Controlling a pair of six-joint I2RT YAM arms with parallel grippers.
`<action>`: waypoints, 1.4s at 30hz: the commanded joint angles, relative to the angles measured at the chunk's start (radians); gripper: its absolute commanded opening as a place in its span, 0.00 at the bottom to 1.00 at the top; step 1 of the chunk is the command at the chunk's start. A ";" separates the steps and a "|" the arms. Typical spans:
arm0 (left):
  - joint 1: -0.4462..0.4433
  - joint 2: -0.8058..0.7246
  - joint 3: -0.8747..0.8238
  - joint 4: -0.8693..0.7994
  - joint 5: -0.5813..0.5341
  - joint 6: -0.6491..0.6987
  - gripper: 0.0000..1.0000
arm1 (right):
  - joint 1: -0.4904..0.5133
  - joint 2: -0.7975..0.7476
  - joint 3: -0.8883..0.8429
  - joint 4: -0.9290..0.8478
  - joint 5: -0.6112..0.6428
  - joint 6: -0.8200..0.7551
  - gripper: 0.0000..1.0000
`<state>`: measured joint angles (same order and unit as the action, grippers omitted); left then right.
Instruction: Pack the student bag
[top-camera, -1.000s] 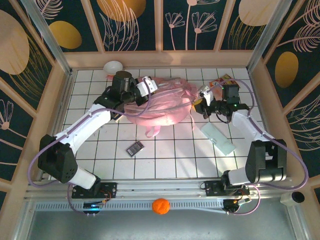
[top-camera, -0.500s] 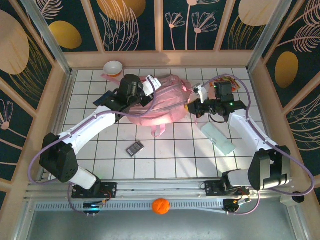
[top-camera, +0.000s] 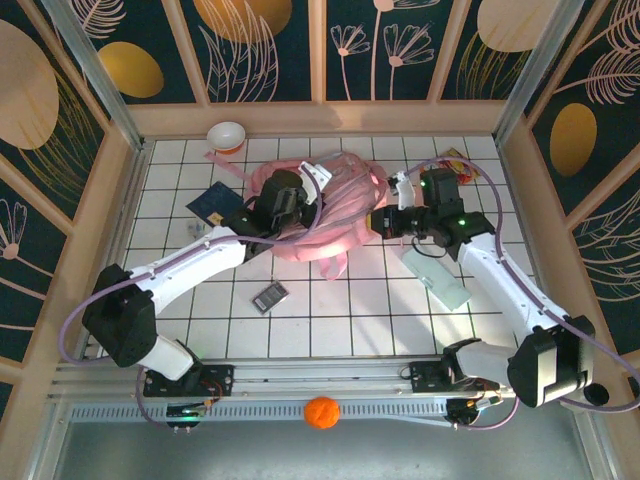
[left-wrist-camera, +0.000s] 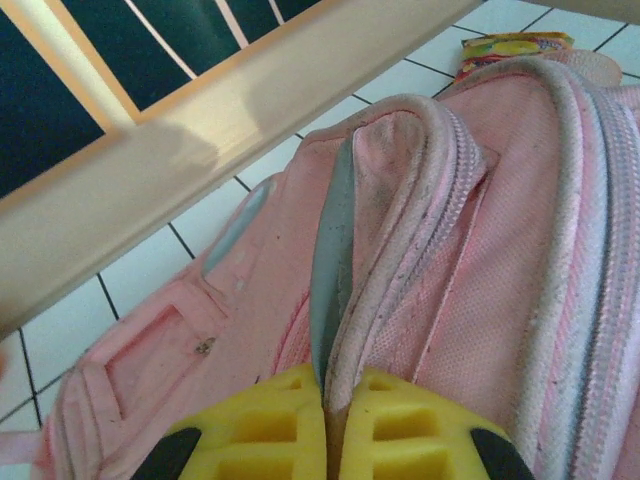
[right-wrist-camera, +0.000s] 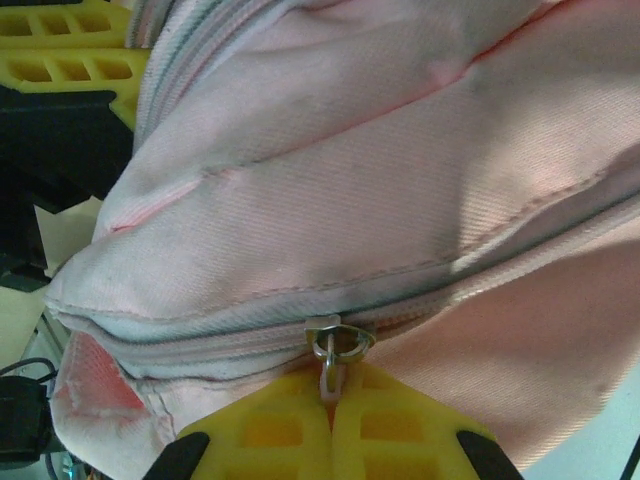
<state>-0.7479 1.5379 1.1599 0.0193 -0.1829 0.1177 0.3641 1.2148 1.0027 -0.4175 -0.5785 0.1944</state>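
The pink student bag (top-camera: 340, 215) lies bunched at the middle back of the tiled table. My left gripper (top-camera: 308, 188) is at its left top and my right gripper (top-camera: 384, 222) at its right side. In the left wrist view the yellow left gripper (left-wrist-camera: 336, 405) is shut on a ridge of the bag's fabric (left-wrist-camera: 400, 190) beside a zip. In the right wrist view the right gripper (right-wrist-camera: 333, 398) is shut on the white zipper pull (right-wrist-camera: 332, 372), which hangs from a metal slider (right-wrist-camera: 338, 340) on the bag (right-wrist-camera: 380, 180). The left gripper's fingers (right-wrist-camera: 60, 62) show at the top left there.
A white bowl (top-camera: 226, 134) stands at the back left. A dark blue book (top-camera: 211, 205) lies left of the bag, a small dark device (top-camera: 268, 296) in front, a pale green case (top-camera: 436, 277) to the right, and a colourful packet (top-camera: 458, 162) at the back right. The wooden wall (left-wrist-camera: 200, 150) is close behind.
The left gripper moved right and nearer, and the right gripper moved left. They are closer together, and the blue book is now uncovered.
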 joint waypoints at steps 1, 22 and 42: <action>-0.016 0.041 0.079 0.088 -0.087 -0.158 0.00 | 0.053 -0.021 0.013 0.016 -0.014 0.077 0.00; -0.027 0.096 0.129 0.108 -0.323 0.005 0.00 | 0.053 0.028 0.109 -0.206 -0.036 0.059 0.00; -0.026 0.220 0.307 -0.045 -0.311 -0.049 0.00 | 0.156 0.101 0.183 -0.158 -0.129 0.178 0.00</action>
<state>-0.7929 1.7134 1.3746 -0.0700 -0.4065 0.1459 0.4610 1.3144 1.1564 -0.6102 -0.6456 0.3111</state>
